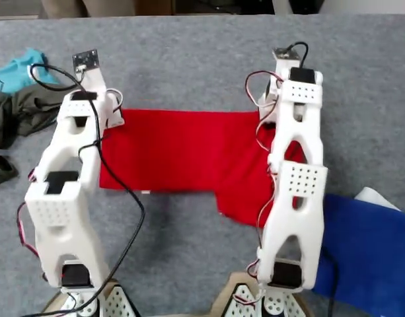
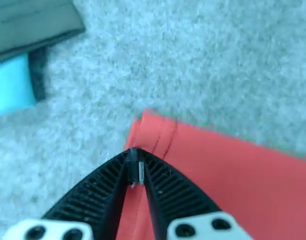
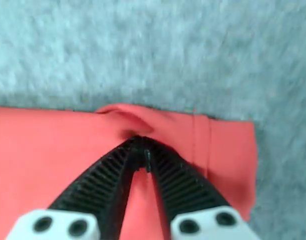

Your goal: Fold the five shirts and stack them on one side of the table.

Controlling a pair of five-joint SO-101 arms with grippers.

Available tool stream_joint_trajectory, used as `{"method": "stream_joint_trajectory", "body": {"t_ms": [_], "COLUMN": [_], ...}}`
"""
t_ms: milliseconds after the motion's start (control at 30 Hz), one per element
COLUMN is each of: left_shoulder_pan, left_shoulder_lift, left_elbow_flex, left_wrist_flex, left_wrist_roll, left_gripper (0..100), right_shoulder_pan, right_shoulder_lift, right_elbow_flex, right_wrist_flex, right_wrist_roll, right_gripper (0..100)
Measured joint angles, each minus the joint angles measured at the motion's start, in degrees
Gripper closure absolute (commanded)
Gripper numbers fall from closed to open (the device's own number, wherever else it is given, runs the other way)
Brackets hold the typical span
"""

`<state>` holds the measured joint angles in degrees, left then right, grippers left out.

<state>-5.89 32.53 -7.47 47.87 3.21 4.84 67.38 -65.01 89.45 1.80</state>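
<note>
A red shirt (image 1: 182, 158) lies spread flat across the middle of the grey table, with a flap hanging toward the front at the right. My left gripper (image 1: 113, 116) is at the shirt's far left corner, and the left wrist view has it (image 2: 134, 169) shut on the hemmed edge of the red shirt (image 2: 232, 175). At the far right corner is my right gripper (image 1: 265, 109). Its wrist view shows it (image 3: 141, 150) shut on a puckered fold of the red shirt (image 3: 43, 150) near the far edge.
A blue shirt (image 1: 370, 247) lies at the front right with a bit of white cloth (image 1: 376, 196) behind it. A teal shirt (image 1: 18, 70) and a dark green one (image 1: 20, 112) are heaped at the far left, the teal shirt (image 2: 10, 87) beside my left gripper.
</note>
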Motion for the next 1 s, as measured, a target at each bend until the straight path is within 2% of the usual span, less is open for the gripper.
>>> {"method": "stream_joint_trajectory", "body": {"t_ms": [167,367,533,733,867,1000], "left_shoulder_pan": [-0.6,-1.6,-2.8,-2.7,-2.9,-4.2], "left_shoulder_lift": [9.1,16.0,16.5,16.5,16.5,13.5], "left_elbow_flex": [-16.4,-32.6,-44.0,-53.0,-63.4,-71.5], "left_wrist_flex": [9.8,20.1,29.1,40.6,50.1,52.3], "left_wrist_roll": [0.0,0.0,0.0,-0.1,-0.1,-0.1], "left_gripper": [98,98,98,98,98,98], "right_shoulder_pan": [-0.1,-0.1,-0.1,-0.1,-0.1,-0.1], "right_shoulder_lift": [6.1,6.7,2.5,-14.7,-32.4,-51.1], "right_elbow_flex": [-13.6,-24.4,-24.9,-8.4,11.3,32.9], "right_wrist_flex": [4.2,11.5,11.9,11.9,11.9,11.3], "right_wrist_roll": [0.0,1.7,4.0,9.3,17.8,25.6], "right_gripper": [98.8,98.7,98.7,98.7,98.7,98.7]}}
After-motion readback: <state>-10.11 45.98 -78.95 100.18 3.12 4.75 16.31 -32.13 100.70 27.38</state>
